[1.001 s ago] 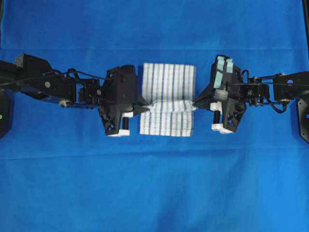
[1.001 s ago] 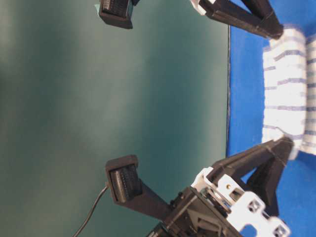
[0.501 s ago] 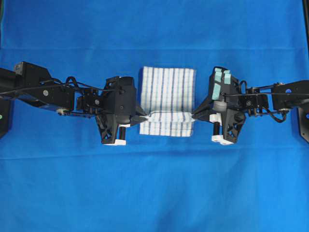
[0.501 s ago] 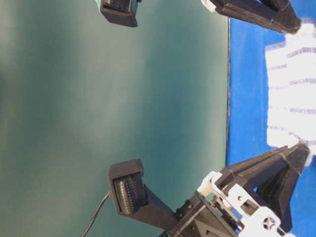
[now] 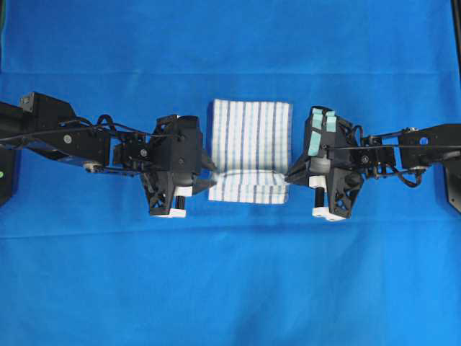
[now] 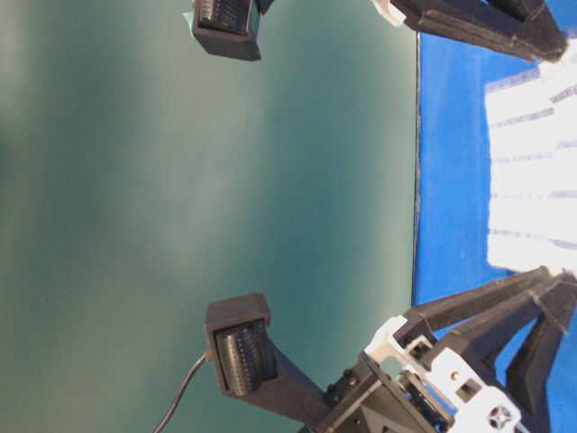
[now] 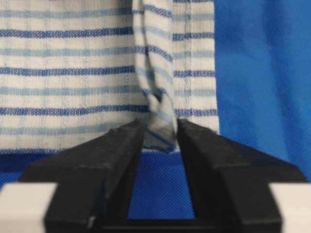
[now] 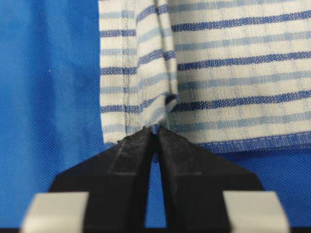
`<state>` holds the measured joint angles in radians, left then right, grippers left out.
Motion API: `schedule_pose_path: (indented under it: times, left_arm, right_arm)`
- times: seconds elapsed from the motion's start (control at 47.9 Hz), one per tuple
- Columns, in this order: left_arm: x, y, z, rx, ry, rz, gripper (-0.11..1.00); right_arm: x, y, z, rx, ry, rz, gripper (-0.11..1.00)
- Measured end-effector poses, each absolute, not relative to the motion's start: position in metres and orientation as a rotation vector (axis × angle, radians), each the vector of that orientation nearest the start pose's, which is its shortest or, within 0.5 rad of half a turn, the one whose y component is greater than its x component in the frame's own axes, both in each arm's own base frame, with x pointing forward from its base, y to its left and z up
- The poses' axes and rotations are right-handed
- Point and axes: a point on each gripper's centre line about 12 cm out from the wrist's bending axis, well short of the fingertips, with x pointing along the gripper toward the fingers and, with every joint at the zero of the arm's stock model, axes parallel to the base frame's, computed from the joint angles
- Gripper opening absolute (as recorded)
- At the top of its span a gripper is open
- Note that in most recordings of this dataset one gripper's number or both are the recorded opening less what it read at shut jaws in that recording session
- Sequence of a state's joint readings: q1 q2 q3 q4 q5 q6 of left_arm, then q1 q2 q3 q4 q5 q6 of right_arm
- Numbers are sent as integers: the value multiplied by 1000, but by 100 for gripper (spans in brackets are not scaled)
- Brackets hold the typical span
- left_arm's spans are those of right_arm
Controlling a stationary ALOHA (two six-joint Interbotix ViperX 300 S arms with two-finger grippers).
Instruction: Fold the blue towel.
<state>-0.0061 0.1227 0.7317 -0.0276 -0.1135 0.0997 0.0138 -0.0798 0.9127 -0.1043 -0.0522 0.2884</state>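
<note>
Two black robot arms reach in from opposite sides of a worktop covered by a plain blue cloth [image 5: 230,288], meeting at the blue towel [image 5: 251,137], a white cloth with thin blue stripes. The towel lies near the middle of the worktop, slightly toward its far edge, already doubled over: a folded band runs along its near edge, from one gripper to the other.

The left gripper [image 7: 160,138] sits at the left end of that band. Its wrist view shows the fingers [image 7: 116,145] parted, with a pinched ridge of towel standing loosely in the gap between them, so it seems to be letting go rather than gripping.

The right gripper [image 8: 154,132] sits at the right end of the band. Its wrist view shows the fingertips [image 8: 138,141] nearly together on the tip of a small pucker of fabric; whether that pinch is firm or loosening cannot be told.

The folded band's long axis runs left to right, straight between the two grippers, and each arm is equally close to its own end. Any withdrawal would likely need to go outward along that line, away from the towel, to avoid dragging the fold open.
</note>
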Motion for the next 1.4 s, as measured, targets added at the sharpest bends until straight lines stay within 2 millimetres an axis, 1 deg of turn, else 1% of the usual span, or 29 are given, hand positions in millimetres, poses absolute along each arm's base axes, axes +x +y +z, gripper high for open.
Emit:
schedule_pose_path:
  times: [0.104, 0.146, 0.167, 0.25, 0.313, 0.375, 0.521, 0.709, 0.876, 0.98, 1.085, 1.168, 1.293, 1.398]
  left_arm:
    - [380, -2, 110, 75, 748, -31, 43]
    - [379, -2, 111, 78, 750, -33, 47]
    - [379, -2, 112, 79, 750, -33, 50]
    - [377, 0, 121, 82, 744, -31, 58]
    - [375, 1, 132, 83, 736, -28, 62]
    - [372, 3, 144, 93, 728, -29, 62]
    - [360, 5, 180, 147, 682, -42, 62]
    - [336, 4, 219, 176, 578, -42, 62]
    - [303, 4, 252, 182, 466, -32, 62]
    - [281, 7, 265, 173, 401, -14, 62]
    - [259, 11, 276, 151, 335, 13, 62]
    - [239, 11, 284, 149, 277, 23, 62]
    - [212, 10, 291, 151, 198, 31, 62]
    - [194, 9, 286, 146, 166, 34, 62]
  right_arm:
    - [323, 6, 127, 179, 779, -56, 53]
    - [324, 5, 128, 179, 780, -57, 63]
    - [324, 5, 129, 179, 782, -58, 64]
    - [324, 5, 137, 168, 786, -59, 59]
    - [323, 4, 150, 156, 781, -59, 56]
    - [321, 3, 163, 143, 771, -60, 55]
    - [312, 2, 200, 98, 718, -57, 55]
    - [288, -2, 249, 44, 595, -59, 55]
    - [257, -9, 277, 23, 491, -83, 55]
    - [235, -12, 297, 16, 416, -97, 55]
    - [215, -13, 308, 11, 367, -105, 55]
    - [201, -14, 309, 6, 340, -111, 55]
    - [183, -14, 306, 4, 303, -113, 55]
    - [169, -14, 297, 3, 285, -113, 55]
